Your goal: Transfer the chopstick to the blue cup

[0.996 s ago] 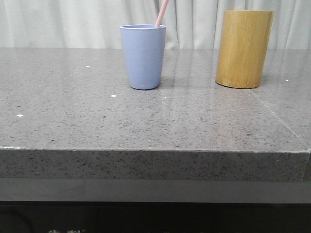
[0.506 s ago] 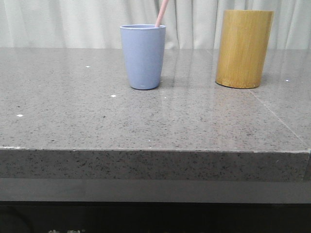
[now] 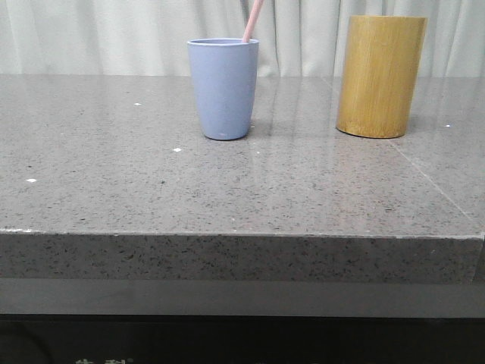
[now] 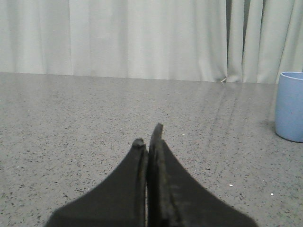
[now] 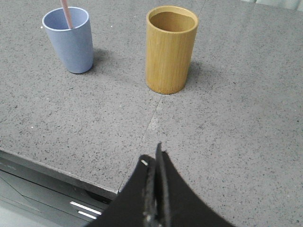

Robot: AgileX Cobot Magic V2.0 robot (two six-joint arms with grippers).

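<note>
The blue cup (image 3: pixel 223 88) stands upright on the grey stone table (image 3: pixel 227 189), left of centre at the back. A pale pink chopstick (image 3: pixel 252 20) leans inside it, its upper end rising past the rim and out of the front view. The right wrist view also has the blue cup (image 5: pixel 70 41) with the chopstick (image 5: pixel 66 12) in it. My left gripper (image 4: pixel 148 136) is shut and empty, low over the table, with the blue cup (image 4: pixel 289 106) well off to its side. My right gripper (image 5: pixel 155 155) is shut and empty near the table's front edge.
A tall tan bamboo holder (image 3: pixel 380 76) stands upright to the right of the cup; the same bamboo holder (image 5: pixel 171 48) looks empty from the right wrist. Pale curtains (image 3: pixel 114 34) hang behind the table. The table's front edge (image 3: pixel 227 233) drops to a dark ledge.
</note>
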